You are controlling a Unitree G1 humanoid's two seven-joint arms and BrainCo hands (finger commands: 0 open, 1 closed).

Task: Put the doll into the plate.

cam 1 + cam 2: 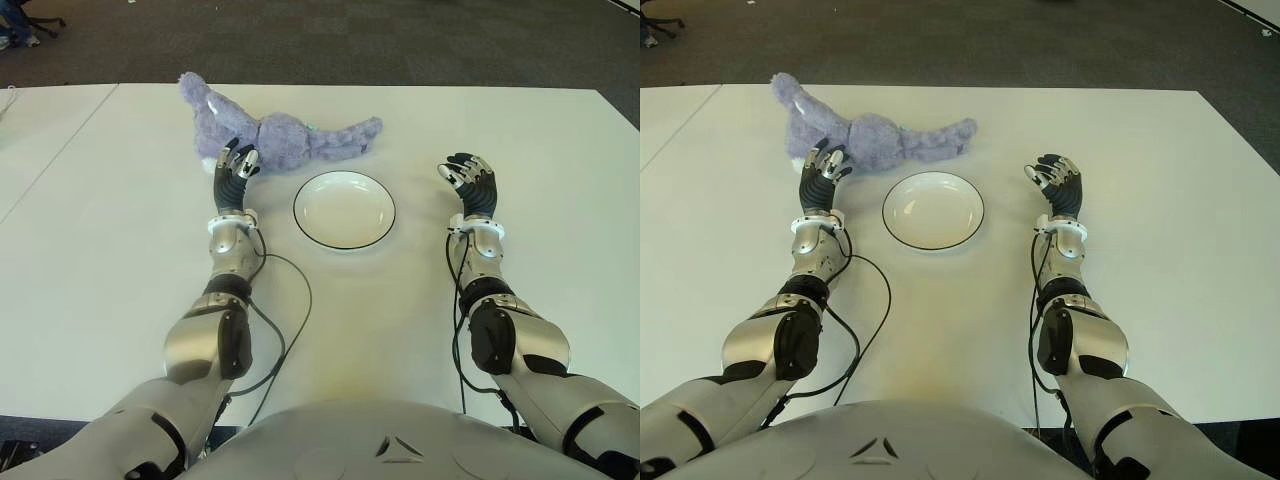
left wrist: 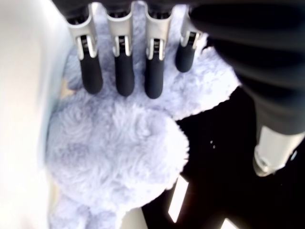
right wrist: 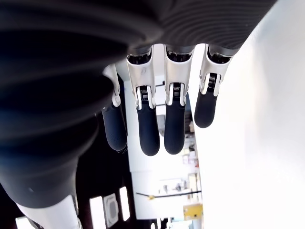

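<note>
Nearest the camera, the robot's grey torso and both forearms reach out over a white desk (image 1: 110,260), with black cables trailing along each arm across the surface. No brand, label or readable writing shows on the robot, the desk or anything on it.

Between the two arms sits a white plate (image 1: 344,209) with a thin dark rim, holding nothing.

The right hand (image 1: 468,182) shows to the right of the plate, well apart from it. Its fingers (image 3: 149,127) are loosely extended side by side with nothing between them. Whether it touches the desk cannot be told.

The left hand (image 1: 236,172) shows to the left of the plate, a little farther out, right at the near edge of the doll (image 1: 275,133). In its wrist view the fingers (image 2: 121,71) are stretched out straight over the doll's fur, not curled around it, so the hand grips nothing; whether the fingertips press on the fur cannot be told.

The doll is a fluffy lavender plush lying flat on the desk just beyond the plate, outside it.

Past the far desk edge is dark carpeted floor (image 1: 400,40).
</note>
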